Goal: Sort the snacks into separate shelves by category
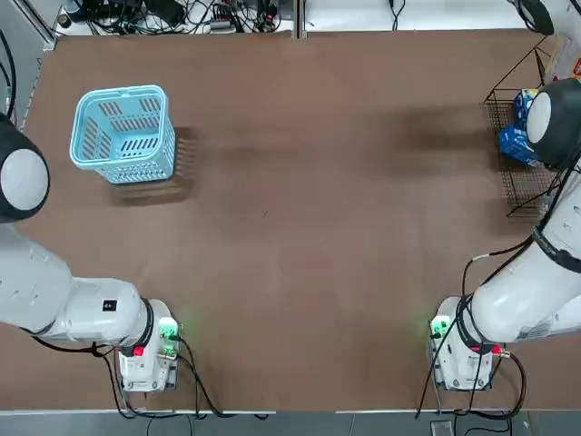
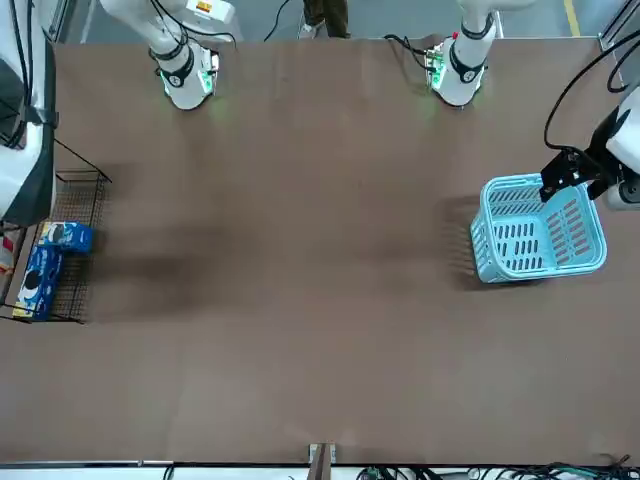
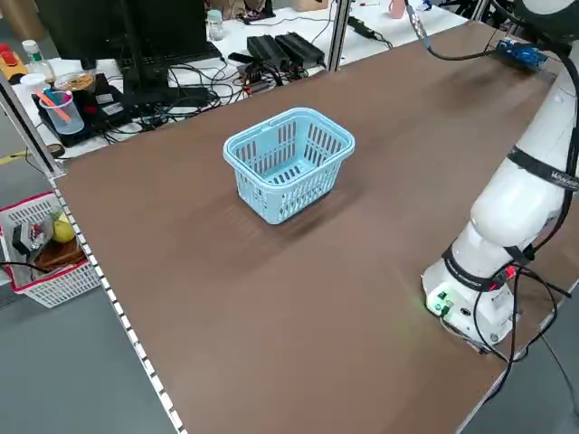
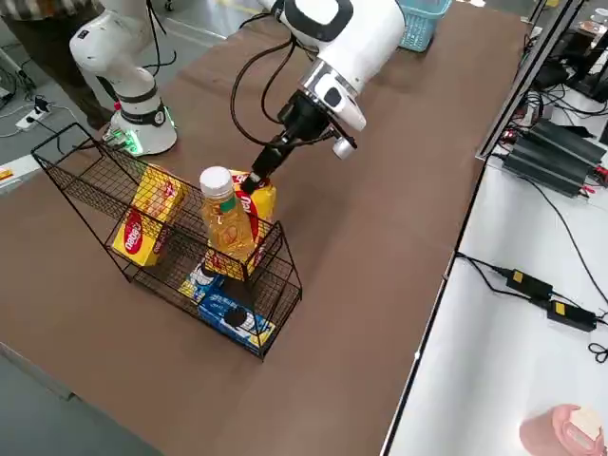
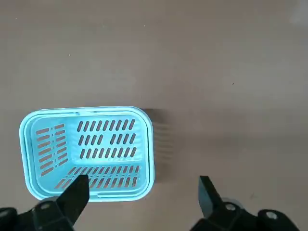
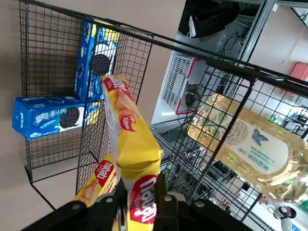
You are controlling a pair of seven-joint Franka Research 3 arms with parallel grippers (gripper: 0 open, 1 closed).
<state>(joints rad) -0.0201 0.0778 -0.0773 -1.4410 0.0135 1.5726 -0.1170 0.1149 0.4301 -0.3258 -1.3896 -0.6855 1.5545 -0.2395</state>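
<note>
The right gripper (image 6: 139, 199) pinches a yellow snack box (image 6: 132, 159) between closed fingers, holding it at the top tier of the black wire rack (image 4: 104, 190), beside a bottle (image 4: 226, 220). Blue cookie packets (image 6: 53, 118) lie on the lower tier. The left gripper (image 5: 142, 192), jaws spread wide and empty, hovers above the light blue basket (image 5: 86, 151).

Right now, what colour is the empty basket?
Light blue basket, clearest in the left side view.

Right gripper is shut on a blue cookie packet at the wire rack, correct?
Not quite. The right gripper is at the wire rack, but it is shut on a yellow snack box, as the right wrist view shows. The blue cookie packets lie on the lower shelf.
</note>
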